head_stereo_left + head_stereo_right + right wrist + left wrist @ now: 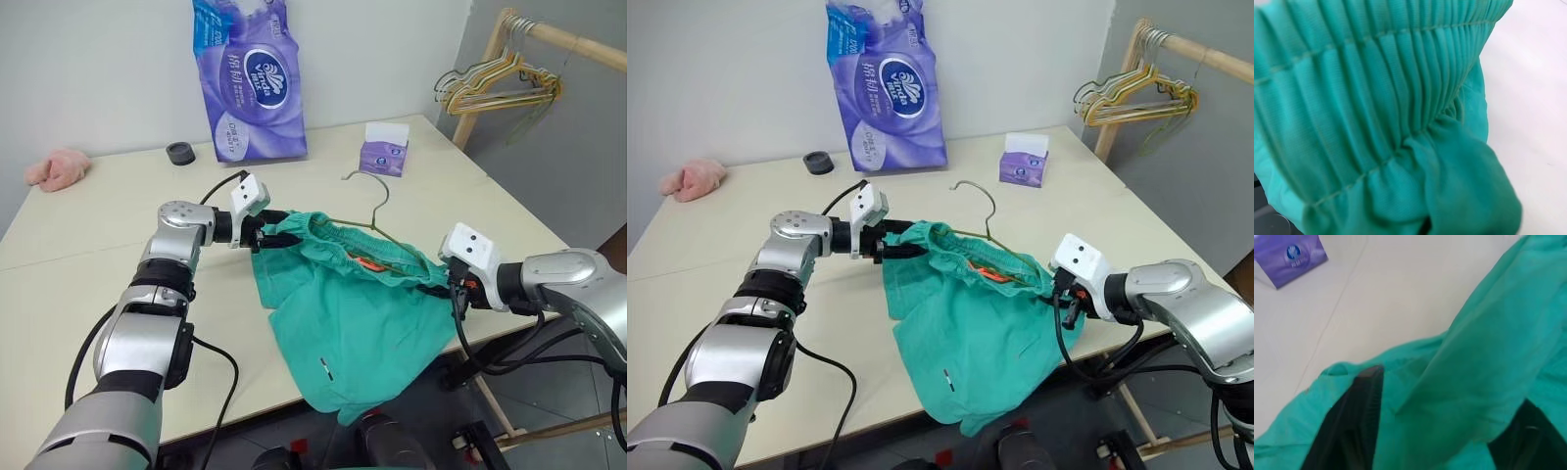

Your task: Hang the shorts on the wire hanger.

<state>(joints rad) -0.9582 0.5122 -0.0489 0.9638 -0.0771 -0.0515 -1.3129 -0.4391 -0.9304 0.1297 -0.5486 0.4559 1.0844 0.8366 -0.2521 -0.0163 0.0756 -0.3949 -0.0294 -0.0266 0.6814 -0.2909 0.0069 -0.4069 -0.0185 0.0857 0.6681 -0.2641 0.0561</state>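
Left gripper (pixel 277 233) fingers apart at one end of shorts (pixel 343 323) waistband. Right gripper (pixel 1058 291) pinched on other end. Wire hanger (pixel 377 220) pokes up between grippers.

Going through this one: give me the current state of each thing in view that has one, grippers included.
shorts: waistband stretched between both grippers, legs draped over the table edge.
wire hanger: lower part inside the waistband, hook sticking out over the table.
left gripper: fingers spread, fabric between them.
right gripper: shut on the shorts.
tissue box: open, a tissue sticking up.
tissue pack: upright, top torn open.
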